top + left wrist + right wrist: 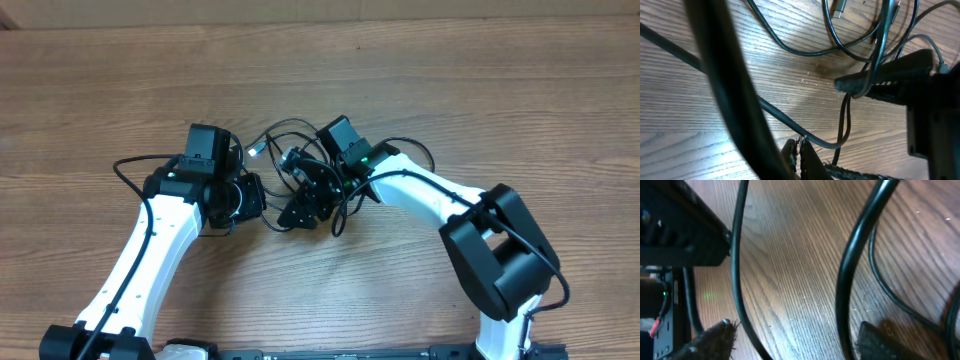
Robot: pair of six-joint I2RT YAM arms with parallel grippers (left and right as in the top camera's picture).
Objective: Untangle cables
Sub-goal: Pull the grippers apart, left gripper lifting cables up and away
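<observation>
The cables (pixel 287 152) lie as a loose black tangle on the wooden table between my two grippers. In the left wrist view my left gripper (pixel 801 145) has its jaws pressed together on a thin black cable (pixel 775 112) that runs across their tips. A silver-tipped plug (pixel 839 8) lies further off. My right gripper (pixel 797 341) is open, its fingers (pixel 715 340) wide apart. Between them run a thin cable strand (pixel 737 280) and a thicker one (pixel 852 270). Overhead, the right gripper (pixel 302 208) sits low in the tangle, close to the left gripper (pixel 262 208).
A thick black arm cable (pixel 725 75) crosses the left wrist view and hides part of the table. One of the right gripper's fingers (pixel 880 82) shows there with cords draped over it. The bare wooden table (pixel 500 90) stretches around the tangle.
</observation>
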